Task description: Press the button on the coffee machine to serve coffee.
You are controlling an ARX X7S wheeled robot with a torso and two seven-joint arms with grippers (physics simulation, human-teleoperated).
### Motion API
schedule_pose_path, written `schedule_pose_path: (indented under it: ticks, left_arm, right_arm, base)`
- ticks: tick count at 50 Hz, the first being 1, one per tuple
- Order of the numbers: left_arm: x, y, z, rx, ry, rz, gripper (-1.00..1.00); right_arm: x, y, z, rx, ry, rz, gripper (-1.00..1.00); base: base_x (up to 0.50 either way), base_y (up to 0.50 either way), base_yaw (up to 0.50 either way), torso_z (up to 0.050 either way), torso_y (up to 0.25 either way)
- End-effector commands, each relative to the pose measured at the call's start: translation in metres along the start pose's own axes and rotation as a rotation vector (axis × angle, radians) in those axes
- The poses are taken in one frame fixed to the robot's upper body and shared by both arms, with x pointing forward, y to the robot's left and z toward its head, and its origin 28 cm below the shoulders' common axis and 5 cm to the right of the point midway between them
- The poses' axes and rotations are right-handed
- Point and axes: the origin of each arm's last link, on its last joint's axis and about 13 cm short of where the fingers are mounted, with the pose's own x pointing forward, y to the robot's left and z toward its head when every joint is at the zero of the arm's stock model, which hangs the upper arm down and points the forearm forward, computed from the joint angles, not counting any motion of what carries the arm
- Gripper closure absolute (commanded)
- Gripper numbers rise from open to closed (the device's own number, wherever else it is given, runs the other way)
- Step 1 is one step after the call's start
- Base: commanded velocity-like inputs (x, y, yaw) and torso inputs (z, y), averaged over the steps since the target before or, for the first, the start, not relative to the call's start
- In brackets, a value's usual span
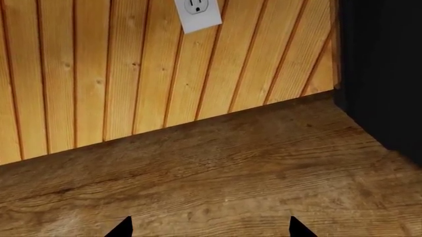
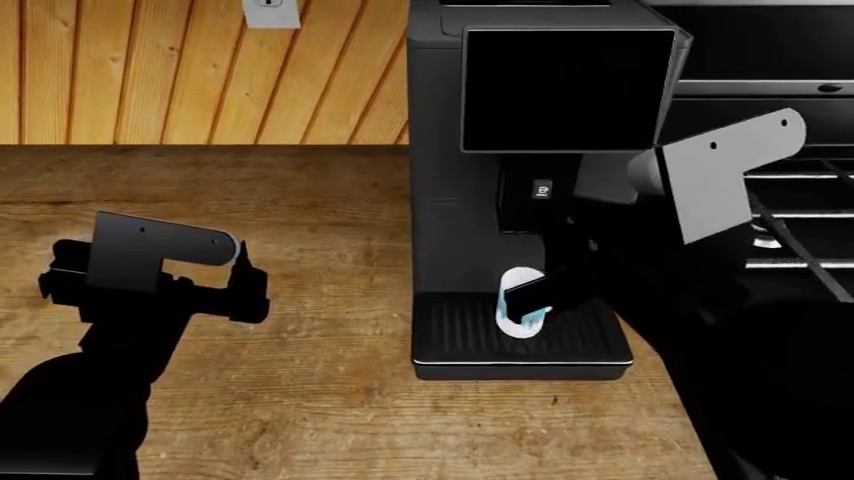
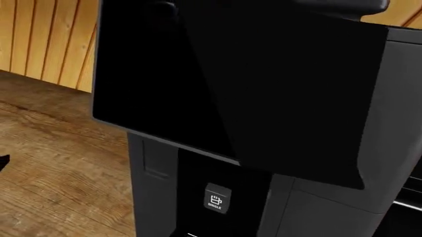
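Note:
The coffee machine (image 2: 447,150) stands at the back of the wooden counter, with a big black screen panel (image 2: 567,88). The button (image 2: 541,189) is a tiny dark key under the screen. In the right wrist view it (image 3: 216,199) shows a cup symbol and the word SINGLE. A white mug (image 2: 518,300) stands on the ribbed drip tray (image 2: 461,335). My right gripper (image 2: 541,290) hangs low in front of the machine, by the mug and below the button. Its fingers merge with the dark machine. My left gripper (image 2: 247,280) is open and empty over the counter, left of the machine.
A black gas stove (image 2: 801,200) stands right of the machine, behind my right arm. A white wall outlet (image 2: 274,12) sits on the wood-panel wall and also shows in the left wrist view (image 1: 197,12). The machine's dark side (image 1: 382,74) borders the left wrist view.

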Motion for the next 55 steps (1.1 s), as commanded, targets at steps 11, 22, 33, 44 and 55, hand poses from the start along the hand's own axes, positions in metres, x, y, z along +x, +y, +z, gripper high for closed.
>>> schedule_pose_path:
  ticks: [11, 22, 33, 44, 55]
  left_arm:
    - [0.001, -0.002, -0.004, -0.002, -0.007, -0.023, -1.00]
    - [0.001, 0.000, -0.006, -0.004, -0.005, -0.024, -1.00]
    - [0.001, -0.002, -0.006, -0.006, -0.003, -0.023, -1.00]
    - [0.002, -0.001, -0.006, -0.007, -0.002, -0.023, -1.00]
    - [0.002, -0.004, -0.006, -0.008, -0.004, -0.023, -1.00]
  right_arm:
    - [0.012, 0.003, 0.001, -0.005, -0.011, 0.022, 1.00]
    - [0.018, 0.003, 0.004, -0.029, -0.013, 0.016, 1.00]
    - [0.018, 0.002, 0.003, -0.056, -0.008, -0.014, 1.00]
    - [0.019, 0.000, 0.000, -0.068, 0.000, -0.028, 1.00]
    - [0.025, -0.002, -0.002, -0.071, 0.011, -0.030, 1.00]
  base:
    - [0.00, 0.00, 0.00, 0.000, 0.000]
    - [0.00, 0.00, 0.00, 0.000, 0.000]
    - [0.00, 0.00, 0.00, 0.000, 0.000]
    - [0.00, 0.00, 0.00, 0.000, 0.000]
    - [0.00, 0.00, 0.00, 0.000, 0.000]
